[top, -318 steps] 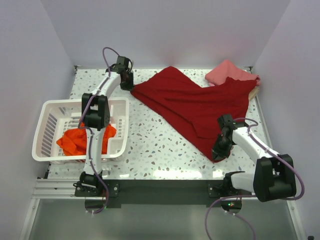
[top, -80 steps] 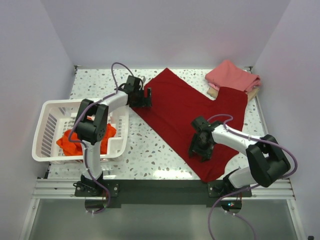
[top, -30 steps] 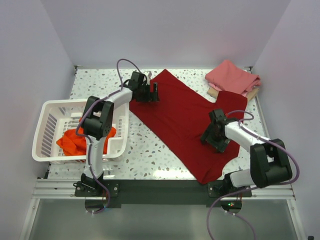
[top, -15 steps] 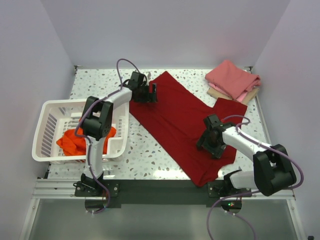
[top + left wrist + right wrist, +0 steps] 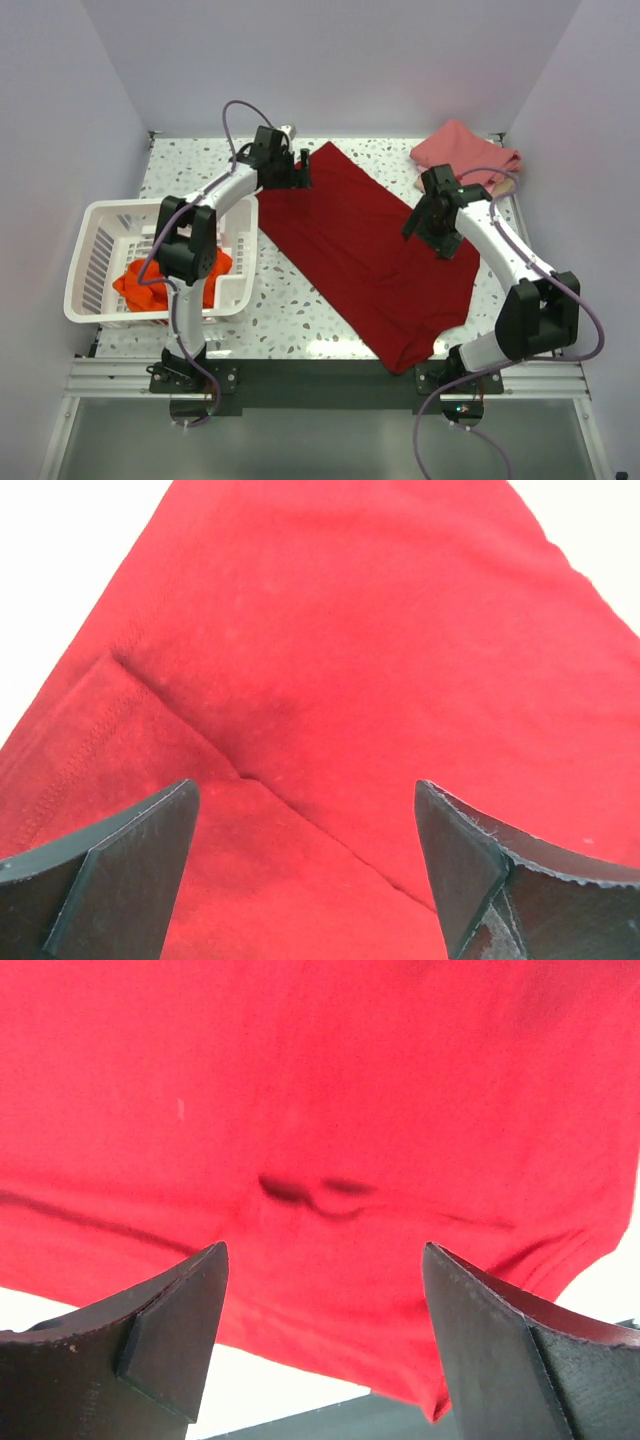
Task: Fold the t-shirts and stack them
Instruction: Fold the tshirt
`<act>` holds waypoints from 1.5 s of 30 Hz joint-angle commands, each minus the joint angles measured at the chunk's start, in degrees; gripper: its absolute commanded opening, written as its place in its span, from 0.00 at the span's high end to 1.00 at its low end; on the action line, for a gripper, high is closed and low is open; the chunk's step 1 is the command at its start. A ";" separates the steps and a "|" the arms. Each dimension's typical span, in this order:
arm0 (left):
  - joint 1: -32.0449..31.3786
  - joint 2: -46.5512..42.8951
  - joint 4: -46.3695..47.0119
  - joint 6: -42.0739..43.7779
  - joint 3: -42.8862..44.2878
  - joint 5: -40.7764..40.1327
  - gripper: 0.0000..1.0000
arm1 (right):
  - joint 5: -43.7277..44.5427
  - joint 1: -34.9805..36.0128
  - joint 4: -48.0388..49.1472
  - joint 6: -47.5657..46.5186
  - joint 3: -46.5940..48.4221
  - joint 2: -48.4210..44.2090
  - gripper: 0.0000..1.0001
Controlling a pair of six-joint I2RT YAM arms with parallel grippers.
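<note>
Top external: left gripper (image 5: 300, 172) and right gripper (image 5: 436, 238) outstretched, wide-jawed, above crimson t-shirt (image 5: 360, 255).

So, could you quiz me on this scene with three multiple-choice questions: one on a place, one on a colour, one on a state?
1. Where is the orange-red shirt? A) on the floor B) in the white basket C) hanging on the wall
2. What colour is the shirt spread on the table? A) blue B) white C) dark crimson
3. How does the left tool stand? A) open, holding nothing B) shut on cloth C) shut on the basket

1 B: it lies bunched inside the basket.
2 C: crimson cloth covers the table's middle.
3 A: its jaws stand wide apart, nothing between them.
</note>
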 commanded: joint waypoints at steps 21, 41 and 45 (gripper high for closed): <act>-0.88 -3.47 -0.50 -3.31 6.69 -2.25 0.06 | -6.90 -32.49 17.65 -16.71 14.75 20.71 0.23; -0.88 0.15 -4.02 -5.59 6.88 -3.57 0.06 | -7.51 -36.10 33.22 -19.70 10.17 27.57 0.27; -0.88 -0.03 -3.84 -7.00 5.56 -3.83 0.06 | -7.78 -36.98 33.75 -20.49 11.14 29.50 0.30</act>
